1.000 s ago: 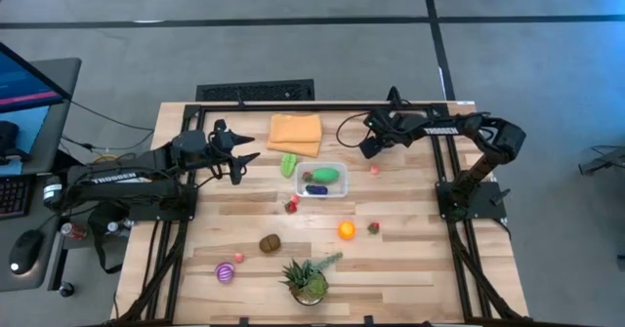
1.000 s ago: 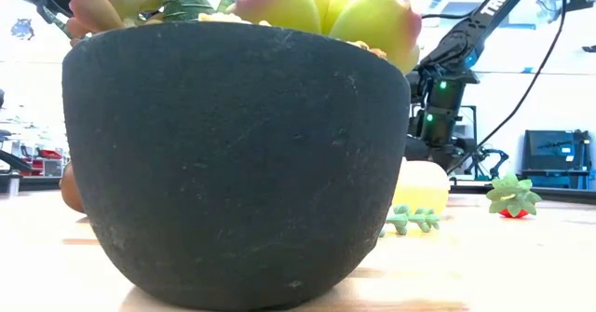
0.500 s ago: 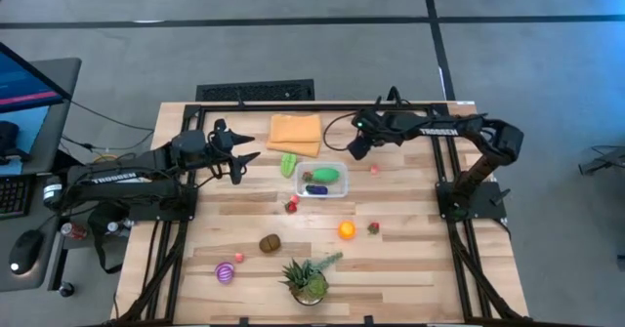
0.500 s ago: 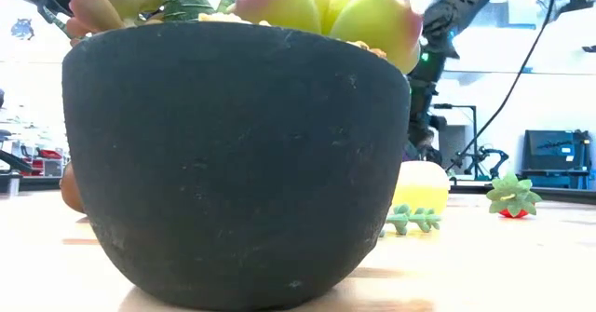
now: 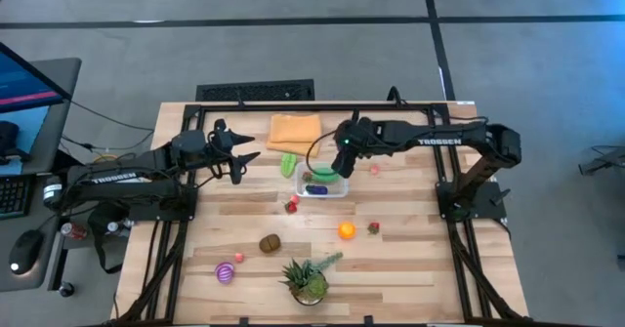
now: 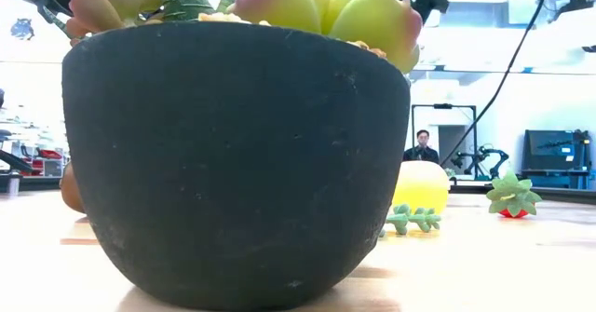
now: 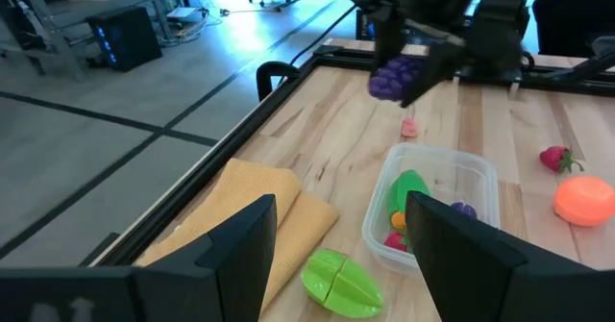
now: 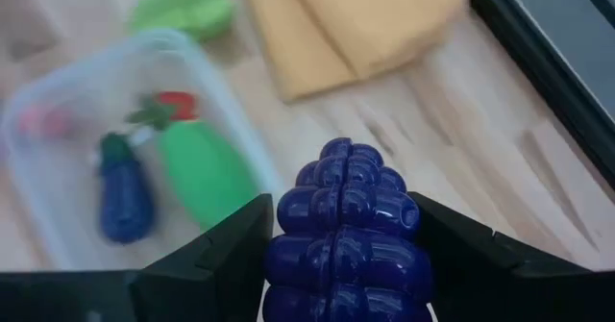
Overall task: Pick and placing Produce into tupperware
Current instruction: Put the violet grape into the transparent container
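A deep purple-blue bunch of grapes [image 8: 348, 228] shows at the lower middle of the right wrist view, above a clear whitish tub [image 8: 58, 120] holding a green piece [image 8: 202, 173], a dark blue-purple eggplant [image 8: 125, 202] and something red [image 8: 178, 104]. At upper right lies a folded orange cloth [image 8: 360, 24] on the pale wood surface [image 8: 500, 187]. In the high view, an orange fruit [image 5: 347, 230], a brown piece [image 5: 270, 242] and a striped pink-purple one [image 5: 226, 271] sit lower in the frame.

Wood, plastic, cloth

The table [image 5: 410, 268] is pale planked wood, smooth and matt. The tub [image 7: 478, 176] is clear, faintly cloudy plastic. The grapes [image 8: 348, 228] are glossy moulded plastic, deep purple. The cloth [image 5: 295, 132] looks soft, matt, woven orange. The pot [image 6: 233, 163] is rough, matt, dark grey.
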`<state>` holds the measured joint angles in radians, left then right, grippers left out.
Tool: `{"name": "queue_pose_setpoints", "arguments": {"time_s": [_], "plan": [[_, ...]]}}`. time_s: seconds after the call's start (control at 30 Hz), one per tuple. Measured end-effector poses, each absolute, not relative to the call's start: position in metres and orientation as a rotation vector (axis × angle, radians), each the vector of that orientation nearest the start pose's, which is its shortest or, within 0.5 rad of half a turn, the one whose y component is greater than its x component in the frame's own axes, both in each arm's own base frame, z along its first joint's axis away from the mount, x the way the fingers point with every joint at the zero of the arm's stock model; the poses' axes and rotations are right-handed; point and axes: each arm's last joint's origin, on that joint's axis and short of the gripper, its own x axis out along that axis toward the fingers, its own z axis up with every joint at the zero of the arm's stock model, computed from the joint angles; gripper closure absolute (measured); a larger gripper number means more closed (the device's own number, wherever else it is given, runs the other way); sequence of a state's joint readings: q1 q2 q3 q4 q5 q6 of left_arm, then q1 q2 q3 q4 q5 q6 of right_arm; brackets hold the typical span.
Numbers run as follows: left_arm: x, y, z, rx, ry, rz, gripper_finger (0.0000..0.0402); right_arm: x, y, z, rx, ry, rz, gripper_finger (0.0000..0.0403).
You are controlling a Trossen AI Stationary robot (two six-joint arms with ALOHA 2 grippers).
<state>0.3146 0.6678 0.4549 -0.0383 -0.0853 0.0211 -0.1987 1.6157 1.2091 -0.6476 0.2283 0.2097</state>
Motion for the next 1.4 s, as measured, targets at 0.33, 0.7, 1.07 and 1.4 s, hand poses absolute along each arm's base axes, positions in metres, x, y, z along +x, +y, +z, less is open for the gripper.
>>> {"name": "queue_pose_setpoints", "arguments": {"time_s": [0.33, 0.7, 1.07, 1.4], "plan": [[0.15, 0.051, 0.25, -0.019, 0.253, 0.396, 0.0178, 0.328, -0.025, 0.244, 0.088, 1.017, -0.365, 0.0182], [0.15, 0.051, 0.25, -0.033, 0.251, 0.395, 0.0178, 0.343, -0.008, 0.237, 0.038, 0.951, -0.299, 0.018], [0.15, 0.05, 0.249, -0.037, 0.254, 0.37, 0.0178, 0.357, -0.01, 0.193, 0.006, 1.09, -0.297, 0.018], [0.15, 0.05, 0.249, -0.036, 0.254, 0.37, 0.0178, 0.36, -0.014, 0.182, -0.015, 1.124, -0.293, 0.0177]]}}
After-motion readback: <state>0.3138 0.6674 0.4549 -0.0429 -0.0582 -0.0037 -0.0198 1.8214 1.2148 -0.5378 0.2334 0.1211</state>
